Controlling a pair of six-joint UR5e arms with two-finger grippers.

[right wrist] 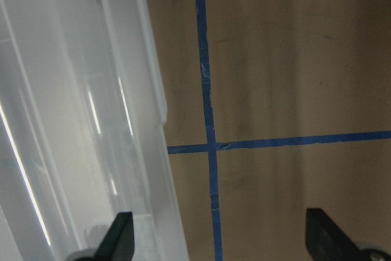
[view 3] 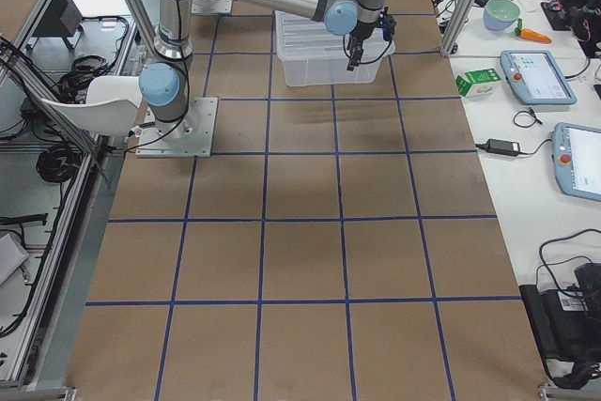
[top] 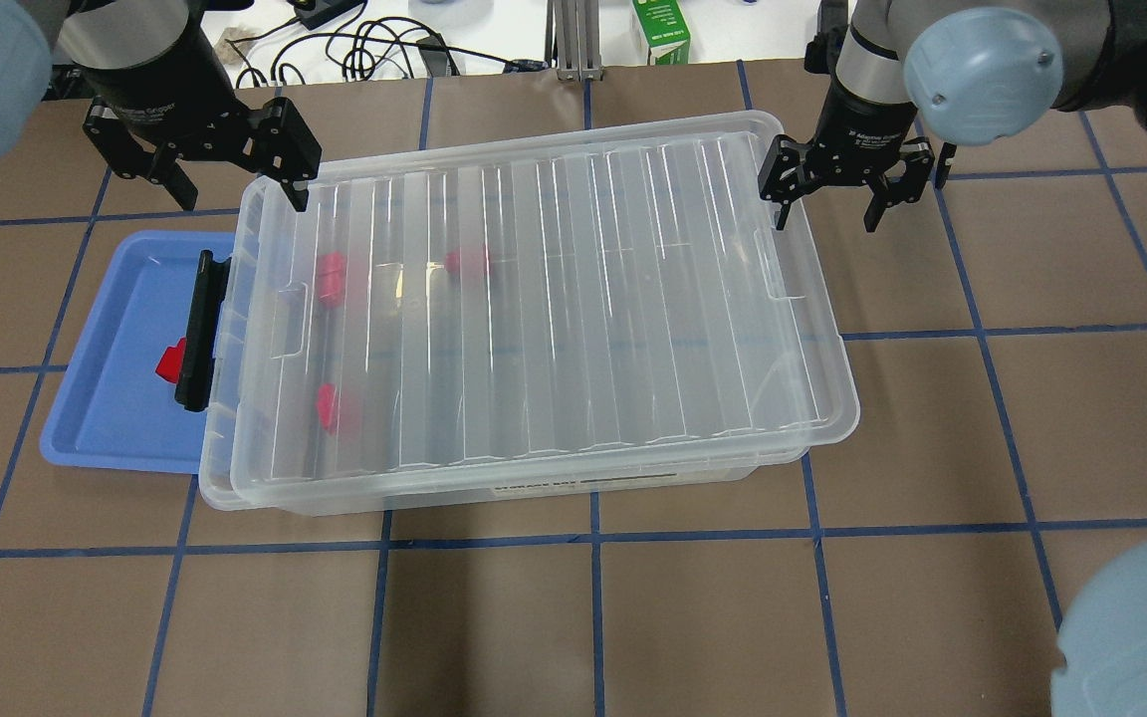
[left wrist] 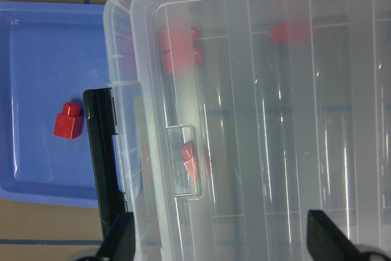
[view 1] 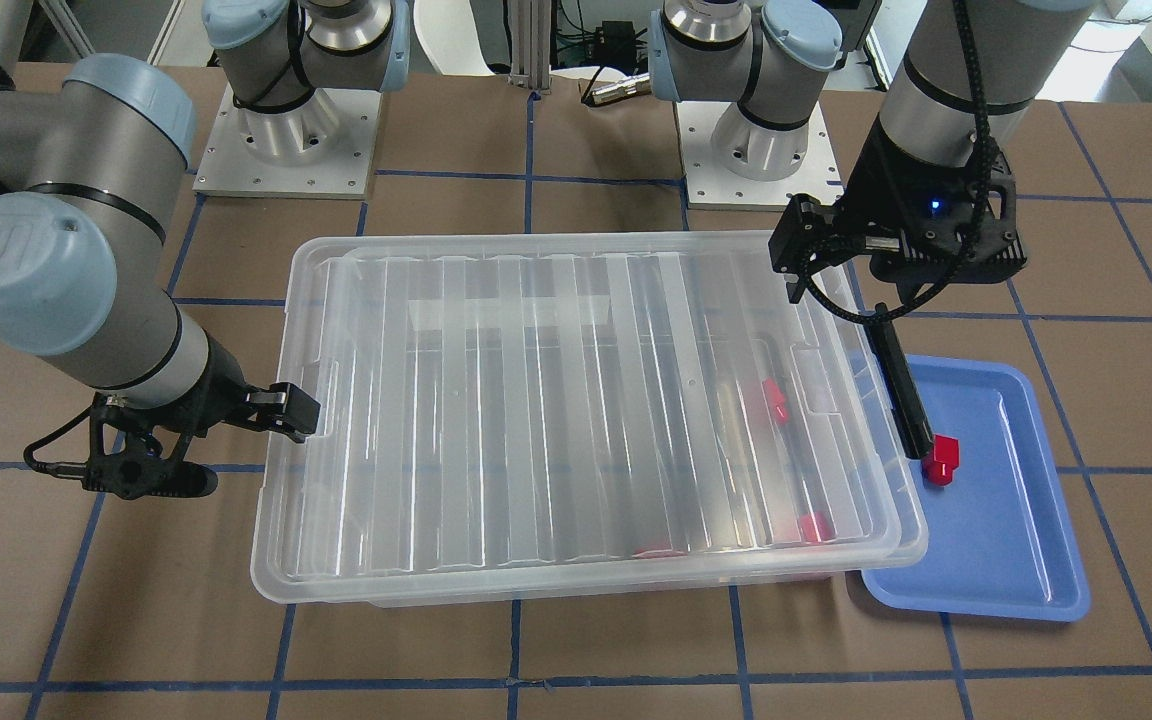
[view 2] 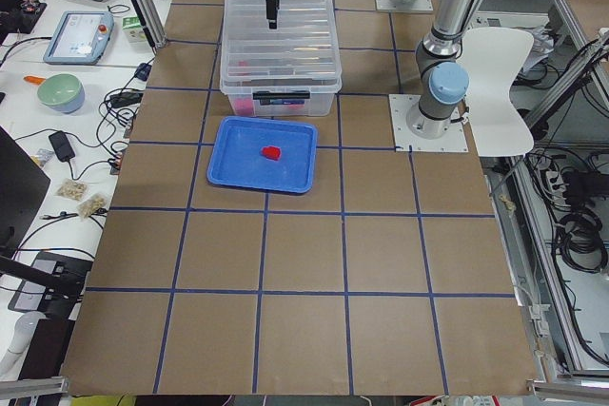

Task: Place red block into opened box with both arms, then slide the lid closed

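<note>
Our left gripper point(top: 237, 184) spreads open over the lid's point(top: 573, 299) tray-side end. Our right gripper point(top: 825, 204) hangs open off the opposite end, likely bracketing it for sliding. One red block point(top: 171, 360) lies mid blue tray point(top: 106, 418), outside the box point(top: 633, 476).

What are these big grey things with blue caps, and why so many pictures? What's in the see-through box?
They are two robot arms bolted to a brown table. Six cameras snap the same moment: one above, one facing the robot, one at each table end, one on each wrist. The left arm and right arm each end in black jaws, both open and holding nothing. Between them sits a clear box with its lid covering nearly all of it. Three red blocks show through the lid. A fourth red block lies on a blue tray, beside the clear box's long black latch.
</note>
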